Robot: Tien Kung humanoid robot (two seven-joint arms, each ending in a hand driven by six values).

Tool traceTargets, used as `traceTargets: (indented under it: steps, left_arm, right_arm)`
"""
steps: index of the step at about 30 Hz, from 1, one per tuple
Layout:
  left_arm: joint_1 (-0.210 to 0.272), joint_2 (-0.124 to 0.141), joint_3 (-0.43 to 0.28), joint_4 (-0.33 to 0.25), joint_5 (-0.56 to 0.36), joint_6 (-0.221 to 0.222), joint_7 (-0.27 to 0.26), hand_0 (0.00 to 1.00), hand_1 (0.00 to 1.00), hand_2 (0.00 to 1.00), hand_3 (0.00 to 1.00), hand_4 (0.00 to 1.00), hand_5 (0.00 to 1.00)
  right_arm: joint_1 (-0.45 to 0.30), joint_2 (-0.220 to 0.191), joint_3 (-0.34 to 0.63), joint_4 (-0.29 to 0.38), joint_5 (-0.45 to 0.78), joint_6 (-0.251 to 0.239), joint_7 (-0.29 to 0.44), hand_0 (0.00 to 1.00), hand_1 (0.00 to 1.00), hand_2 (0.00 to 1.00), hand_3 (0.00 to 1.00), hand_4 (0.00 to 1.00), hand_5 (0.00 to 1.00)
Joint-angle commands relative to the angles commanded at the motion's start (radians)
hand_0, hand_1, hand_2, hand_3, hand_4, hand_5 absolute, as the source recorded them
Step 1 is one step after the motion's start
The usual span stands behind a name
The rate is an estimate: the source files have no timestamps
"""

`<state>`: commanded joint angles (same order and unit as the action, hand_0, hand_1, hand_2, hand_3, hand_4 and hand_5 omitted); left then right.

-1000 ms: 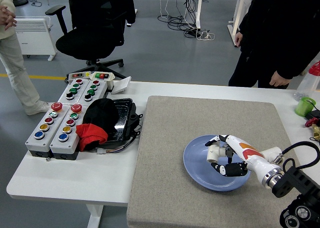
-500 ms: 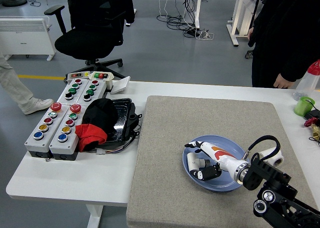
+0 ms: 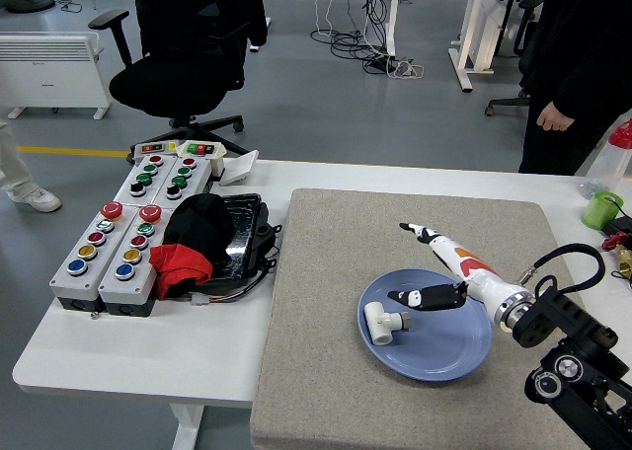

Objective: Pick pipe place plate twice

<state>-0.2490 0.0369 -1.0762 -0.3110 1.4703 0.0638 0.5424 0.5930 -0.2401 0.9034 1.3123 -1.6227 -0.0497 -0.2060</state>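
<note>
Pipe placement looks done for this round. On the tabletop (image 3: 148, 356), the grey mat (image 3: 326, 302) carries the blue plate (image 3: 434, 356), and the white pipe (image 3: 381, 322) now lies alone at its left rim. The right hand (image 3: 434, 272), which gripped it a moment ago, has let go and lifted, fingers spread. One more pick probably remains. No readable writing shows.
</note>
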Motion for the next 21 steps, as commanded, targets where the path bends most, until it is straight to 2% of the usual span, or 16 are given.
traceTargets:
  steps: [4,6,9,12,13,19,21]
  left_arm:
    - [0.0,0.001,-0.004,0.0,0.005,-0.002,0.003,0.658,0.635,0.637,0.559,0.395,0.998]
    - [0.0,0.001,-0.003,0.0,0.001,0.0,0.003,0.658,0.635,0.637,0.559,0.395,0.998]
    - [-0.001,0.001,-0.003,-0.001,0.006,-0.003,0.004,0.658,0.636,0.638,0.559,0.397,0.998]
    - [0.0,0.0,-0.003,-0.001,0.004,-0.001,0.005,0.658,0.636,0.638,0.559,0.397,0.998]
    - [0.0,0.0,-0.002,-0.001,0.003,-0.001,0.005,0.658,0.636,0.637,0.558,0.398,0.998]
    - [0.0,-0.001,-0.001,0.0,0.0,0.001,0.003,0.658,0.636,0.637,0.558,0.398,0.998]
    - [-0.001,-0.002,-0.002,0.0,0.001,0.001,0.003,0.658,0.636,0.638,0.559,0.398,0.998]
  right_arm:
    - [-0.006,-0.068,0.083,-0.03,-0.016,0.019,-0.012,0.998,0.941,0.998,0.989,0.865,0.442]
    - [-0.004,-0.102,0.101,-0.083,-0.013,0.043,-0.039,0.998,0.941,0.998,0.989,0.865,0.442]
    - [0.01,-0.129,0.087,-0.164,-0.004,0.081,-0.093,0.995,0.931,0.998,0.998,0.861,0.46]
    - [0.009,-0.142,0.091,-0.205,-0.006,0.103,-0.116,0.995,0.931,0.998,0.998,0.861,0.46]
    - [0.004,-0.146,0.097,-0.214,-0.006,0.11,-0.121,0.966,0.916,0.981,0.998,0.861,0.462]
    - [-0.009,-0.164,0.097,-0.245,0.009,0.14,-0.135,0.966,0.916,0.981,0.998,0.861,0.462]
    - [-0.011,-0.167,0.094,-0.248,0.012,0.146,-0.135,0.935,0.893,0.959,0.98,0.86,0.466]
